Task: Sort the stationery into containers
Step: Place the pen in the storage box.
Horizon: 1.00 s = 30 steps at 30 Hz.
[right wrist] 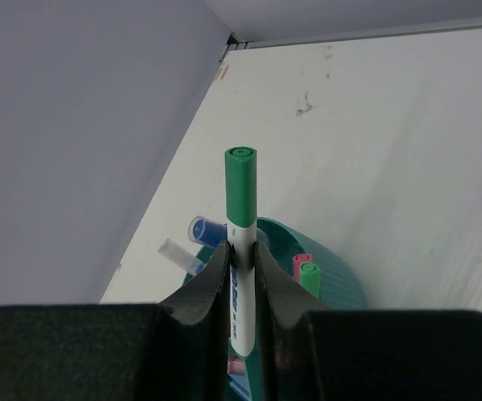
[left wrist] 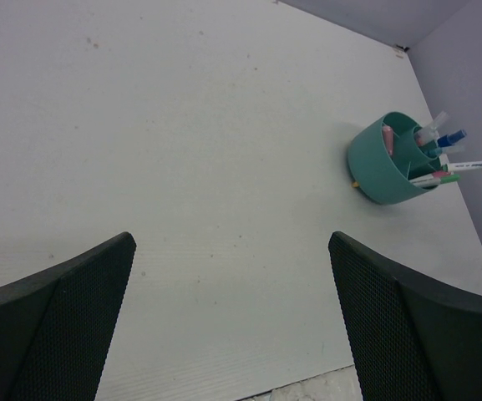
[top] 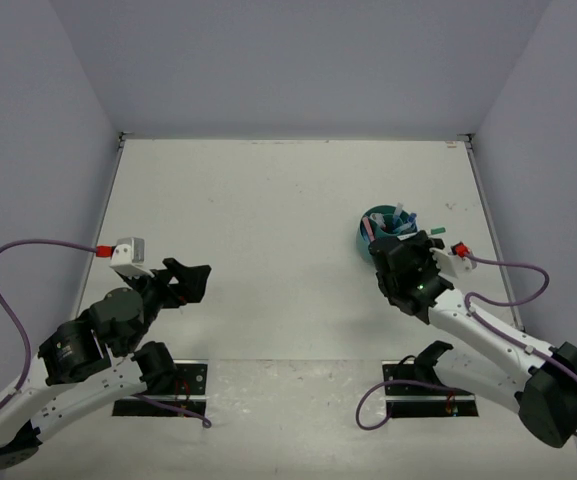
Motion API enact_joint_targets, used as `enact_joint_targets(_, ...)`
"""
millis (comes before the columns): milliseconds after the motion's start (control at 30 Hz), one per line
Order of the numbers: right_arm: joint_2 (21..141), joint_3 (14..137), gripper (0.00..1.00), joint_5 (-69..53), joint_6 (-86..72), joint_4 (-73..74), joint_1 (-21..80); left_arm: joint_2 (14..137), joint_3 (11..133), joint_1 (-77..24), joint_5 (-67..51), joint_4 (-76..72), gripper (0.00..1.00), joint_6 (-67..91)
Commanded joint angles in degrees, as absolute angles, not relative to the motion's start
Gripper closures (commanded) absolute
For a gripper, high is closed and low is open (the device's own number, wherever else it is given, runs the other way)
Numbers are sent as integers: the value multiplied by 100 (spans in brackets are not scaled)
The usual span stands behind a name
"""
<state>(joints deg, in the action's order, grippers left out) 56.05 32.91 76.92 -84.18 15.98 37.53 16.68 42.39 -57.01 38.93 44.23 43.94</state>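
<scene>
1. The right gripper (right wrist: 241, 251) has its fingers closed nearly together on the white barrel of a thin green-capped pen (right wrist: 241, 188). The cap points away from the round teal plastic cup with inner dividers (right wrist: 341, 280) near the far right of the white table (top: 268, 200).
2. Already standing in the cup are a blue-capped pen (right wrist: 203, 230), a clear tube (right wrist: 174, 251), a pink-topped item (right wrist: 301, 261) and a second green-capped pen (right wrist: 310, 276).
3. We judge the step in hand to be the drop-in. We cannot tell which compartment lies under the held pen, so we would line it up first, ideally beside its green twin.
4. We would lower it along its own length until the leading end is below the rim, then part the fingers only slightly so it slides rather than bounces.
5. The cup looks light, so a sideways nudge could tip it or scatter the standing pens — we would come in straight and leave straight.
6. The left gripper (left wrist: 230, 242) hangs wide open and empty over the table, well apart from the cup.
</scene>
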Motion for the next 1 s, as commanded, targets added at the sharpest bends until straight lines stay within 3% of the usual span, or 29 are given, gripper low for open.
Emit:
enact_joint_targets(0, 6023, 3547, 100, 8131, -9364, 1800, 3526, 1624, 4238, -5687, 3906, 4225, 0, 4318)
enact_joint_targets(300, 6646, 3661, 100, 7682, -9520, 1854, 3498, 1659, 4254, -5687, 3900, 4234, 0, 4307)
enact_joint_targets(500, 6843, 3802, 91, 7400, -9323, 1863, 3498, 1652, 4254, -5687, 3897, 4228, 0, 4307)
enact_joint_targets(733, 6766, 3812, 64, 7202, -9086, 1869, 3507, 1617, 4248, -5687, 3894, 4227, 0, 4307)
enact_joint_targets(967, 6382, 3869, 48, 7128, -8619, 1872, 3516, 1671, 4253, -5687, 3903, 4218, 0, 4307)
